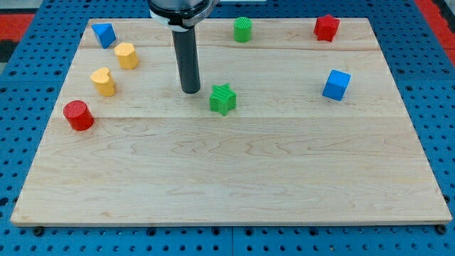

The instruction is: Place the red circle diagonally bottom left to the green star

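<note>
Red circle (78,115) sitting at board's left edge, well apart from green star (222,99), needing a push rightward and slightly down. My tip (190,91) resting just left of star, touching nothing; no fingers, bare rod.

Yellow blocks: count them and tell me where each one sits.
2. One yellow block lies near the view's top left, right of the blue block; the other yellow block lies below-left of it, above the red circle. None seems hidden.

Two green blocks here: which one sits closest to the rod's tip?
The green star, just to the view's right of my tip. The other green block, round and ribbed, stands far off by the board's top edge.
</note>
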Robot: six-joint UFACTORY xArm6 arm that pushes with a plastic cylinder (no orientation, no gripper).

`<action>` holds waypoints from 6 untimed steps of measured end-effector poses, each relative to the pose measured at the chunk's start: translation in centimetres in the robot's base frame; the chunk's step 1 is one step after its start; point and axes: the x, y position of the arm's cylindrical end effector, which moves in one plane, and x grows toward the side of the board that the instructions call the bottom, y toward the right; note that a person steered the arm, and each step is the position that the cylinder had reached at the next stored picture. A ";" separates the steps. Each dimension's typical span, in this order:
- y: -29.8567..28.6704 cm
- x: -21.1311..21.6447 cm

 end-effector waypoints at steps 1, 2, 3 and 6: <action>-0.1 0.0; -2.4 0.5; -4.5 1.1; -18.0 3.4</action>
